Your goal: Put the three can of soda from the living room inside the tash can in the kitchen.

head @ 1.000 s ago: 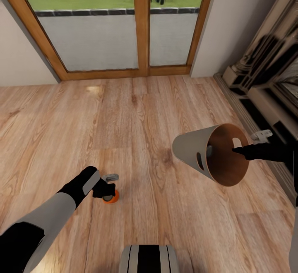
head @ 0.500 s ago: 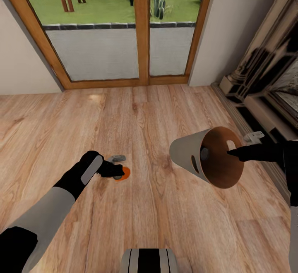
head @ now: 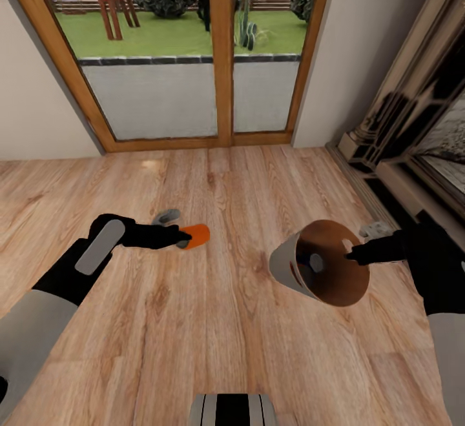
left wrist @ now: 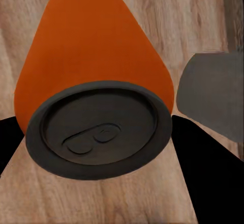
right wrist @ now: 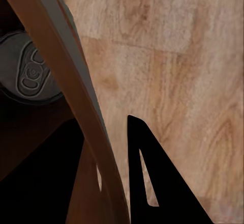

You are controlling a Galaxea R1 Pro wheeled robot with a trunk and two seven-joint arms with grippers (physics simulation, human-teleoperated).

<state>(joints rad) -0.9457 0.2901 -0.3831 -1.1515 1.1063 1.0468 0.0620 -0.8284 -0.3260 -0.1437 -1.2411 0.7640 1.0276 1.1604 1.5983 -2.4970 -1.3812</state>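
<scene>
Left gripper (head: 183, 240): fingers pinched on a small orange cylindrical soda can (head: 196, 235), held on its side above the warm wood-plank floor (head: 213, 342), base pointing toward the bin. In the left wrist view the can (left wrist: 94, 61) lies between the dark fingers, its dark grey lid with pull-tab facing the camera; the grey outside of the bin shows further off beside it.

Right gripper (head: 361, 246): clamped on the rim of a pale grey round bin with brown wood-toned inside (head: 284, 264). One finger is inside the mouth, the other outside. Bin tilted, mouth turned toward the robot and upward. The right wrist view looks along the rim (right wrist: 66, 91); a can lid (right wrist: 30, 76) shows deep inside, so at least one can is already in there.

Setting: wood-framed glass doors (head: 219, 51) ahead, dark fireplace surround (head: 413, 122) on the right. Can and bin are near each other but apart.

Handling, as judged: the can is light, rigid and smooth-walled, likely to slip or roll if the pinch loosens. A grip across the mid-body is best. The thin wall might dent under hard squeezing. The bin is light and stiff; a rim pinch lets it swing.
</scene>
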